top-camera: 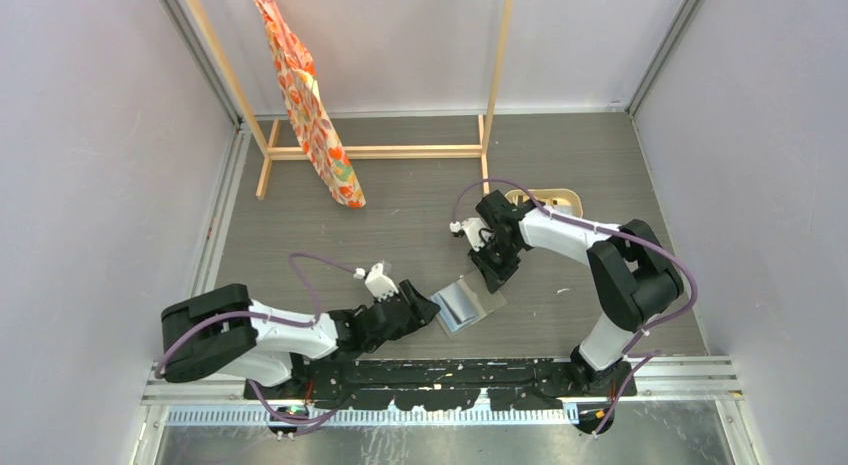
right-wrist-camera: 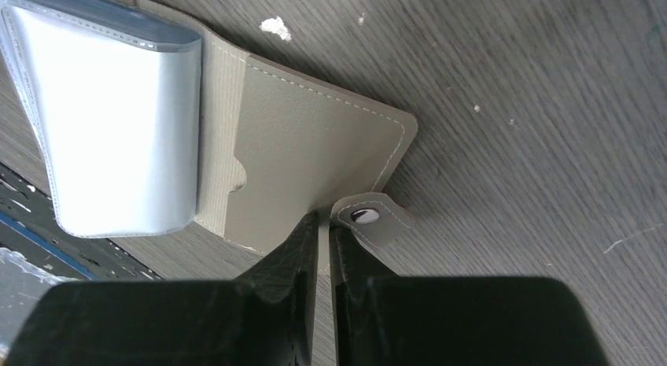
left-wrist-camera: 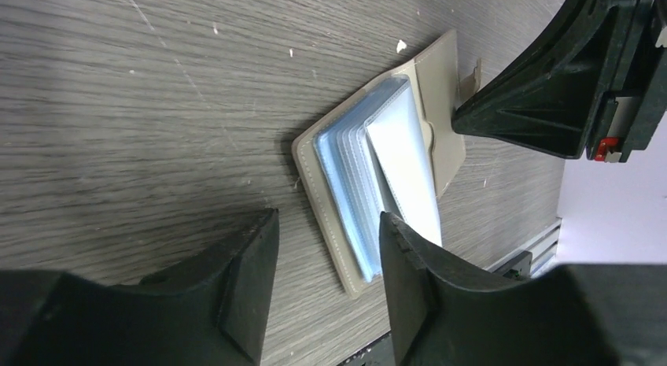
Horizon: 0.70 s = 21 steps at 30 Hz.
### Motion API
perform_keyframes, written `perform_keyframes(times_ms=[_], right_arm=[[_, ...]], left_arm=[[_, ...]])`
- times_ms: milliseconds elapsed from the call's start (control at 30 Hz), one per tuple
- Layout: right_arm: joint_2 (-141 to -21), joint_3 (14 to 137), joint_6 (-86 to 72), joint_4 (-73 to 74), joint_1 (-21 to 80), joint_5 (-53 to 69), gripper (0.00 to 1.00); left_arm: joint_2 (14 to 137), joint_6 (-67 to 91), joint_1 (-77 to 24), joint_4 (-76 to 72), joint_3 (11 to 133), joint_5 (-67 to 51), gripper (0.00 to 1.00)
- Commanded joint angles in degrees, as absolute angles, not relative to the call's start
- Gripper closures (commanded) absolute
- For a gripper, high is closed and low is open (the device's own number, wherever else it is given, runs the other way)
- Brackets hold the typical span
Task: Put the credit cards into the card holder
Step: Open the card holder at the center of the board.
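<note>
The card holder [top-camera: 470, 303] lies open on the table, grey-beige cover down, pale blue clear sleeves [left-wrist-camera: 358, 177] fanned upward. My right gripper [right-wrist-camera: 324, 220] is shut on the edge of the cover flap [right-wrist-camera: 315, 153], right beside the snap tab with its round stud [right-wrist-camera: 363, 216]. My left gripper [left-wrist-camera: 329, 220] is open and low over the holder's near corner, one finger on bare table and the other over the sleeves' edge. From above, the left gripper [top-camera: 425, 307] sits at the holder's left and the right gripper [top-camera: 492, 275] at its upper right. The credit cards are out of view.
An oval beige tray [top-camera: 545, 197] sits behind the right arm, partly hidden by it. A wooden rack [top-camera: 380, 150] with an orange patterned cloth [top-camera: 310, 105] stands at the back. Walls close in both sides. The black mounting rail [top-camera: 440, 380] runs along the near edge.
</note>
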State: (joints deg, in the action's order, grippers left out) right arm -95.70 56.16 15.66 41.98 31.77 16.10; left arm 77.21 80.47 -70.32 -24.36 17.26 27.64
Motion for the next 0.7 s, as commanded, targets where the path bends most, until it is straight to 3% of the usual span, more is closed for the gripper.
perform_keyframes(times_ms=[0,200,400,667], right_arm=[[-97.1,58.3,15.1,42.5,32.0,13.5,0.84],[-98.9,58.7,15.2,43.3,32.4,13.5,0.84],[-99.8,58.9,15.3,43.8,32.6,13.8,0.84],[-99.8,59.0,15.3,44.1,32.8,14.4,0.84]], left_arm=[[72.9,81.4,-70.1,-16.4,17.1,29.8,0.46],[75.1,82.2,-70.0,-23.0,15.1,28.8,0.43],[81.0,83.7,-70.0,-29.8,15.5,27.2,0.56],[88.9,85.1,-70.0,-42.0,14.8,26.0,0.61]])
